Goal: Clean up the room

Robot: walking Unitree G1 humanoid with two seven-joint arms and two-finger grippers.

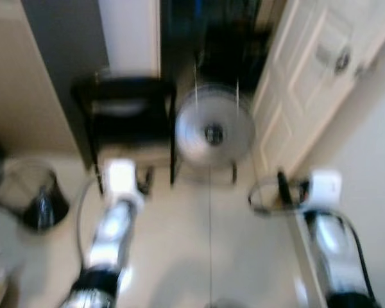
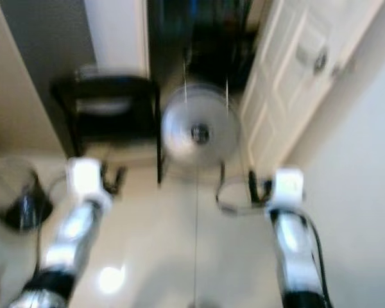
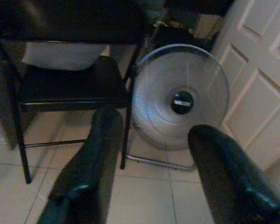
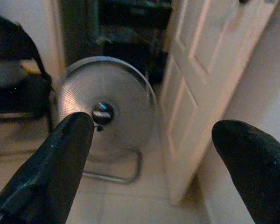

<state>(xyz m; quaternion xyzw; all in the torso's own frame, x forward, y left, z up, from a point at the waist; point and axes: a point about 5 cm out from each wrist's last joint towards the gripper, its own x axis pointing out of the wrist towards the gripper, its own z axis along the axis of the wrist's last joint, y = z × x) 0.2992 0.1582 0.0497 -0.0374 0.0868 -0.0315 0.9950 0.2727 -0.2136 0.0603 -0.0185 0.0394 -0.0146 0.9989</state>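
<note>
A round silver floor fan [image 1: 213, 133] stands on the tiled floor in front of a dark doorway, facing me. My left gripper [image 1: 144, 179] is held out low, short of the fan and left of it. In the left wrist view its two black fingers [image 3: 100, 140] stand wide apart, so the left gripper [image 3: 156, 126] is open with nothing in it. My right gripper [image 1: 289, 186] hangs to the right of the fan, near the door. The right gripper [image 4: 154, 126] is also open and empty, its fingers framing the fan [image 4: 102, 109]. The head views are blurred.
A black folding chair [image 1: 125, 109] stands just left of the fan, with a pale thing [image 3: 60, 55] at its seat. A white panelled door [image 1: 321, 77] stands ajar on the right. A bin with a dark liner [image 1: 32, 192] sits at the far left. A wall runs along the right.
</note>
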